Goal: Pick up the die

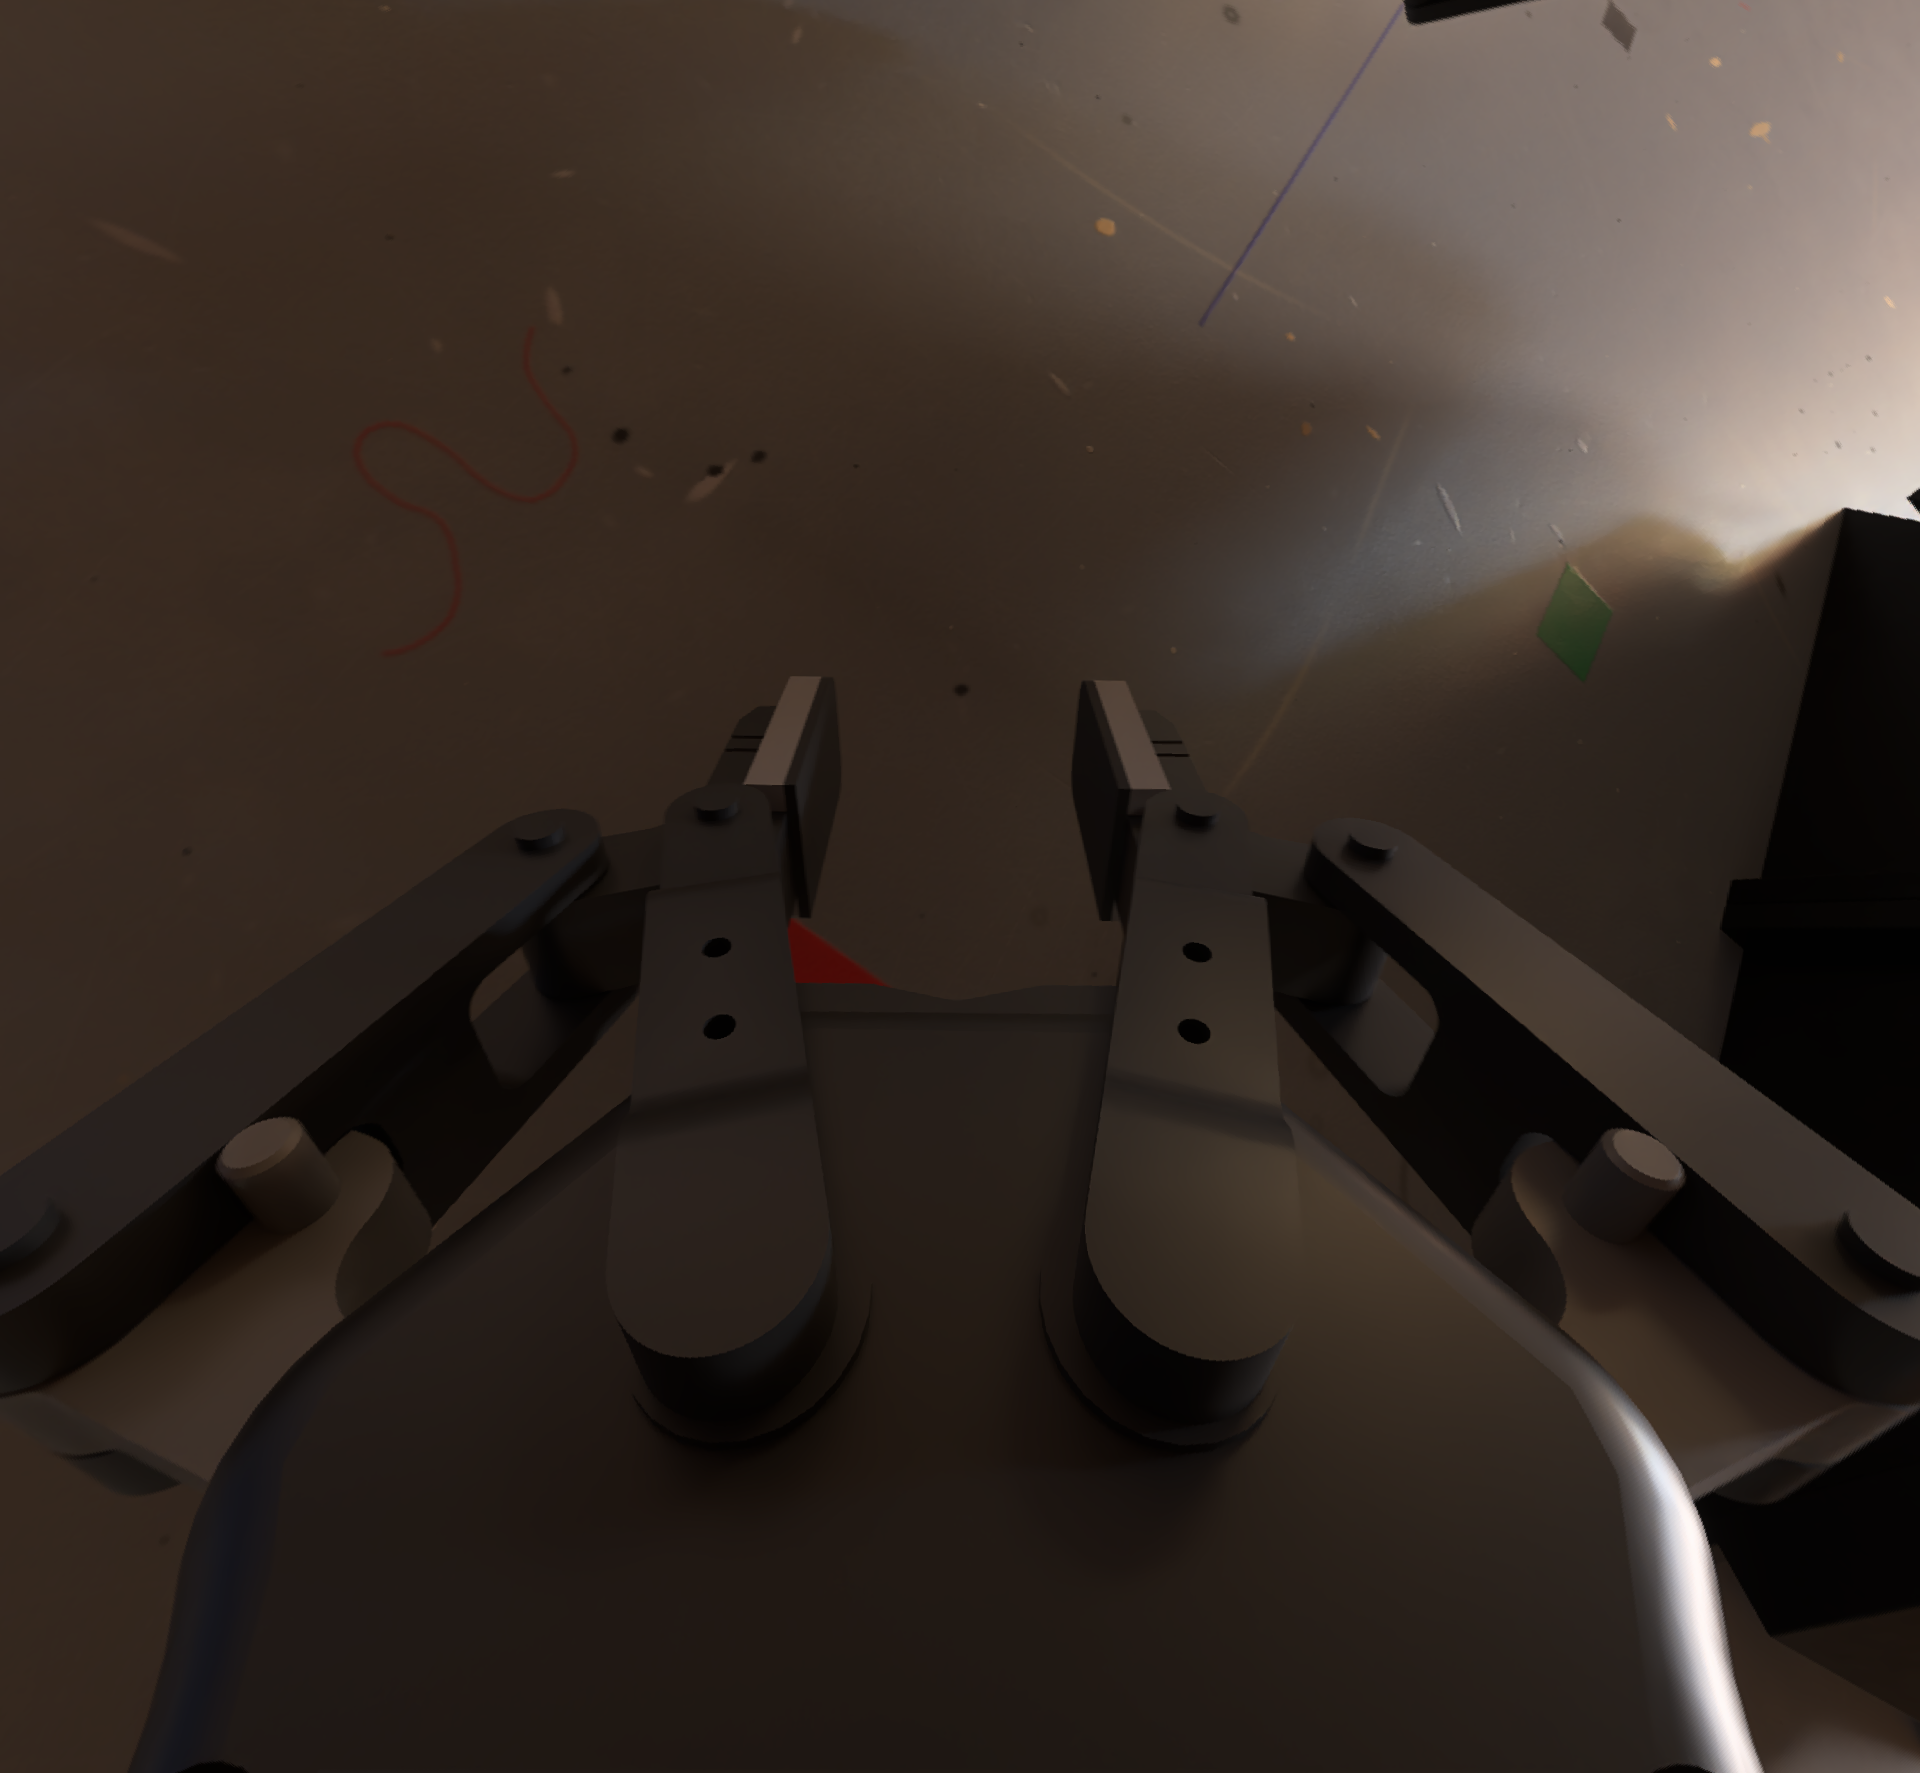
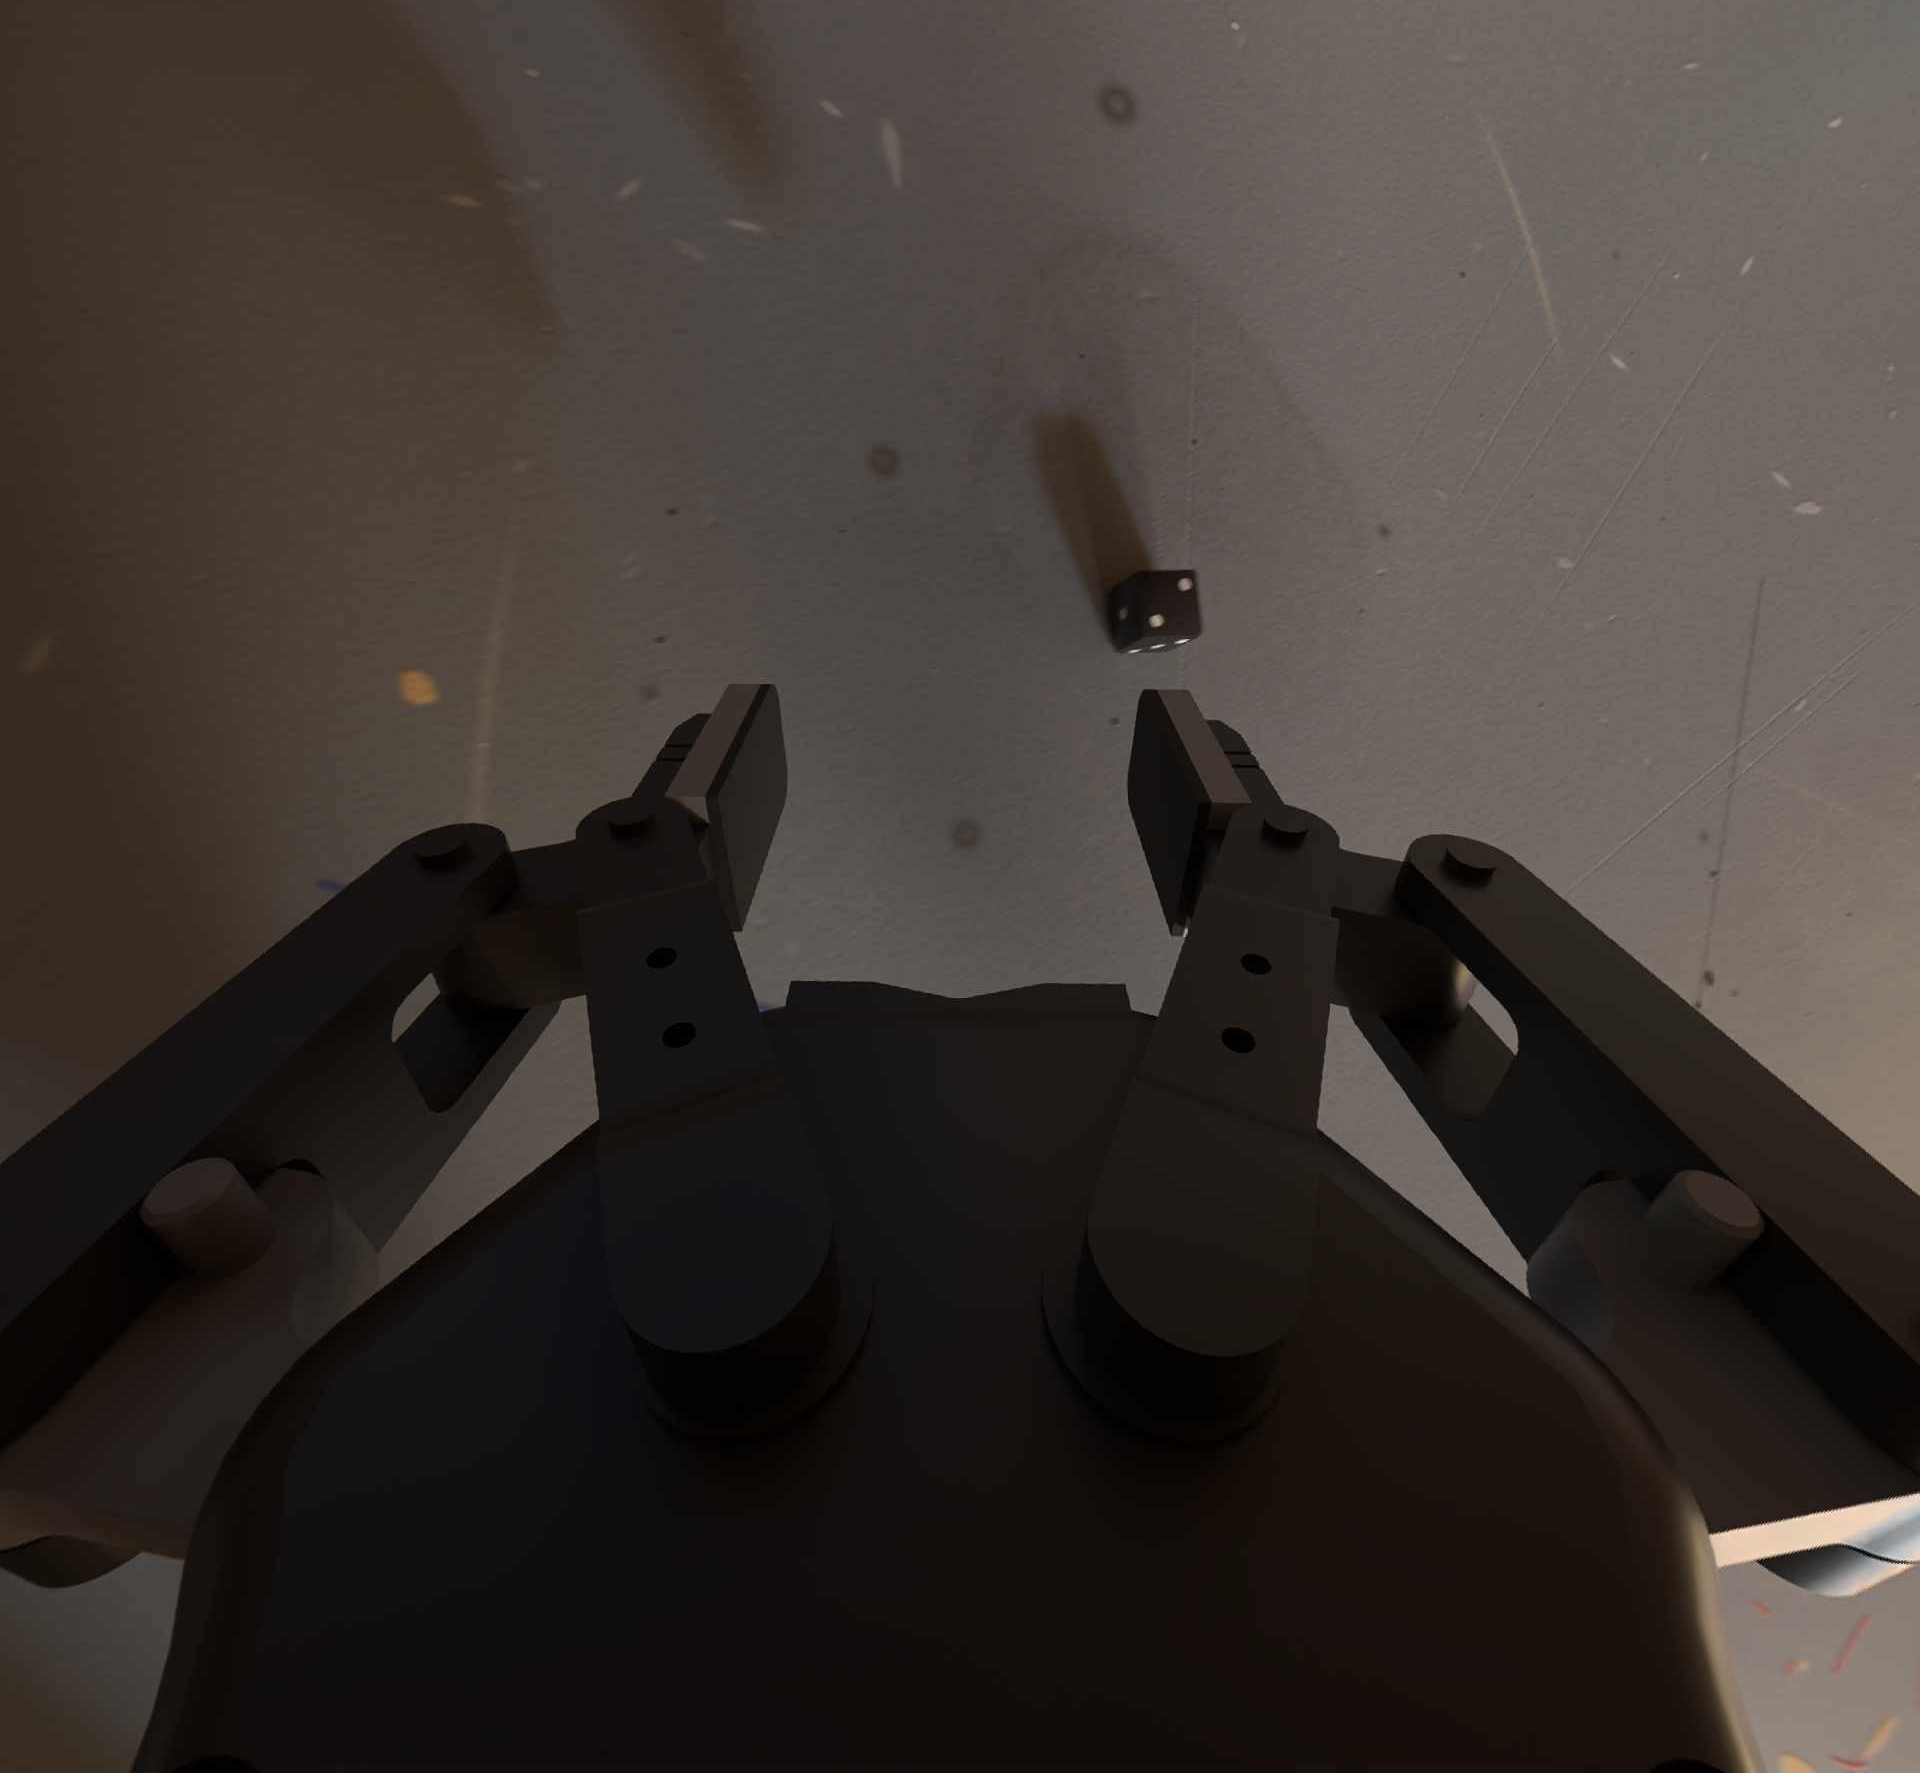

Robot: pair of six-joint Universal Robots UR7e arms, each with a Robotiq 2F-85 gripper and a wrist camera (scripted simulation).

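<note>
— What's lying about under me?
— A speckled grey tabletop [image 1: 935, 269] with a looping red thread [image 1: 457, 487], a green paper scrap [image 1: 1574, 620] beside a black block [image 1: 1849, 788], and a red scrap [image 1: 831, 963].

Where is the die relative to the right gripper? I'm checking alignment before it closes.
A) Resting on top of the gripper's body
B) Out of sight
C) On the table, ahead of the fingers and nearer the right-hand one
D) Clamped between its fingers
C: in the right wrist view the die sits on the table, beyond the open right gripper, nothing held.
</note>
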